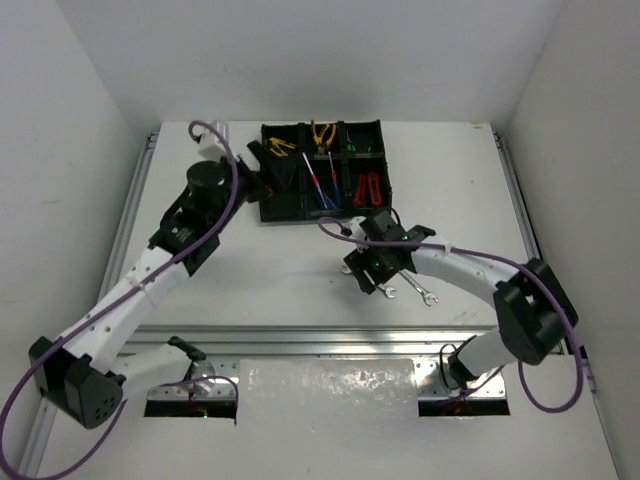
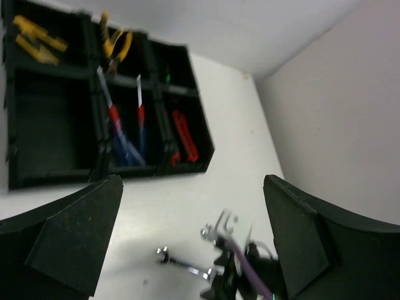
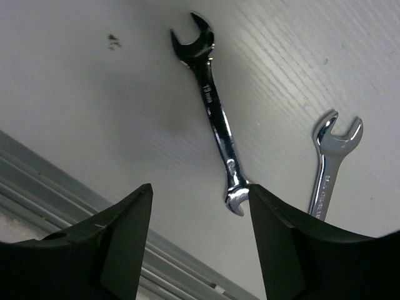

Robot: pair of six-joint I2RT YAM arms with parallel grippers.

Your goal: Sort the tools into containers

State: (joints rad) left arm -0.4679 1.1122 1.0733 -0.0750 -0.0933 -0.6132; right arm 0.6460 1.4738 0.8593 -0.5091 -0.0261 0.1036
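Observation:
The black six-compartment containers tray (image 1: 300, 214) stands at the back of the table and holds yellow pliers (image 1: 280, 147), orange pliers (image 1: 322, 133), blue and red screwdrivers (image 1: 320, 182), red cutters (image 1: 366, 188) and tiny green screwdrivers (image 1: 355, 150). Two silver wrenches (image 1: 390, 291) (image 1: 424, 291) lie on the table in front of it. My right gripper (image 3: 200, 194) hangs low over them, open, its right finger (image 3: 281, 237) above the near end of one wrench (image 3: 212, 106); the other wrench (image 3: 328, 169) lies beside it. My left gripper (image 1: 268, 170) stands open and empty at the tray's left edge (image 2: 56, 175).
A metal rail (image 1: 330, 335) runs along the table's near edge. White walls close in the left, right and back. Purple cables (image 1: 232, 200) trail along both arms. In the blurred left wrist view the right arm's wrist (image 2: 237, 262) shows beside a wrench (image 2: 184, 265).

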